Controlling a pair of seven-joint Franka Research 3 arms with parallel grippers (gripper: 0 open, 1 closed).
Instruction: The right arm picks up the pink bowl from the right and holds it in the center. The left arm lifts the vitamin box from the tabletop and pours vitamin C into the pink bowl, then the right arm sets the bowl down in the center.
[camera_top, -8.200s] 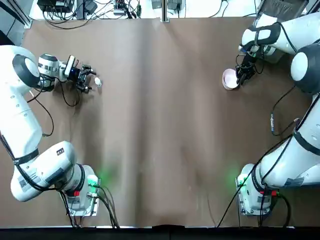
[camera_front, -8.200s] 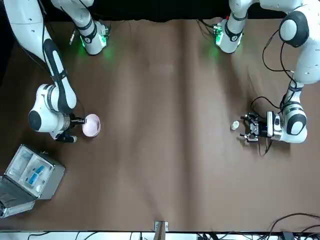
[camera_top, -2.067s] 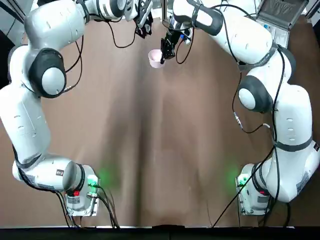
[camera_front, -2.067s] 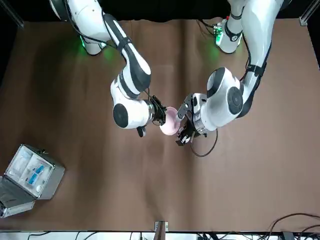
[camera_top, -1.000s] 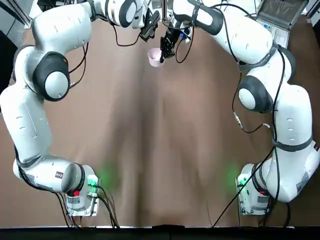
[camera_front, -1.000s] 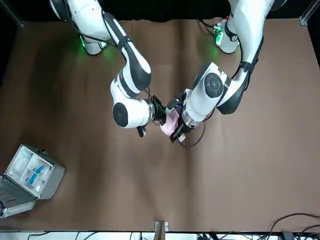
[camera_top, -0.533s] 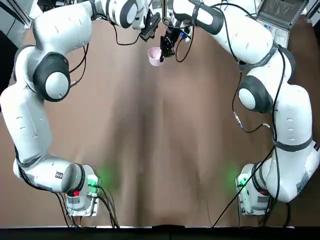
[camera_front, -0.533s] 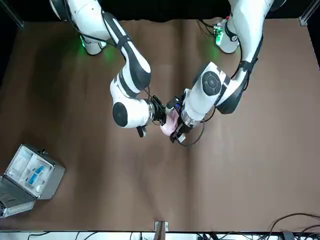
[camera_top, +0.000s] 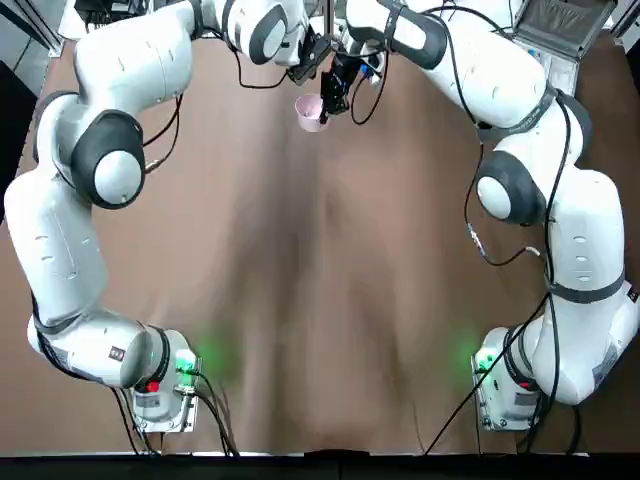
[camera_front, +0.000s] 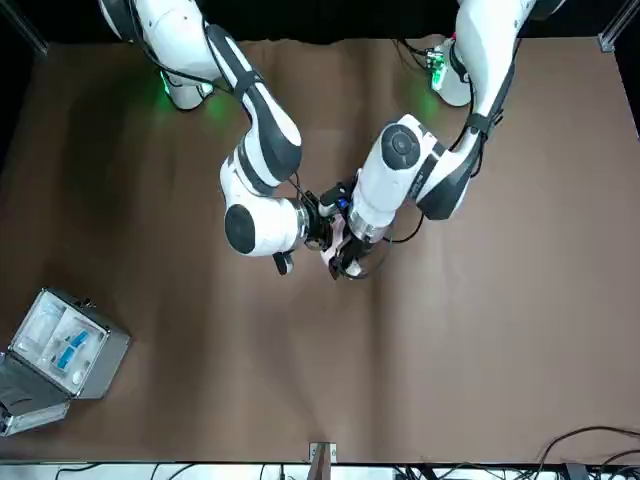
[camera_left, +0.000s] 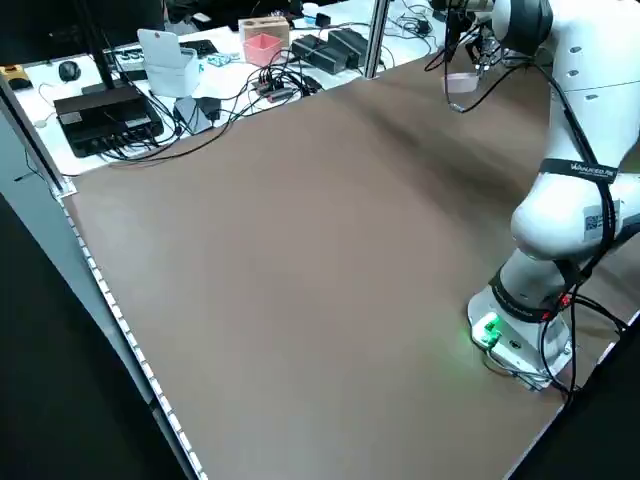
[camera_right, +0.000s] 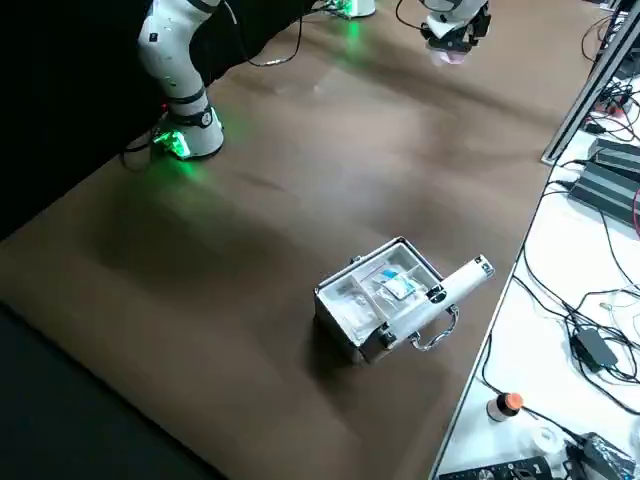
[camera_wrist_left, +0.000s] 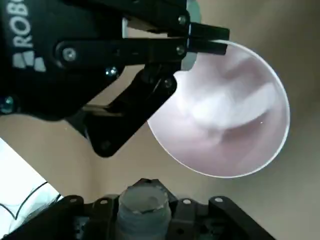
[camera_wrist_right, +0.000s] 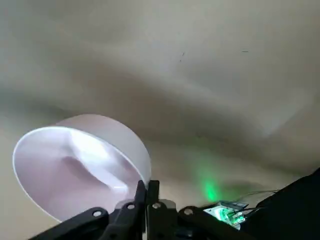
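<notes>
The pink bowl hangs above the table's far middle, and my right gripper is shut on its rim. In the right wrist view the fingers pinch the edge of the pink bowl. My left gripper sits close beside and above the bowl, shut on the vitamin box, a small white container with its open mouth facing the pink bowl. From the front, the left wrist covers most of the bowl. I see nothing falling from the box.
An open grey hinged case with blue-white contents lies at the table's far right corner, also seen as the case near the edge. Cables and equipment crowd the bench beyond the far edge. Both arm bases stand at the near edge.
The left wrist has swung in closer over the bowl and turned further, bringing the box nearer the rim. The right gripper and the bowl have moved up.
</notes>
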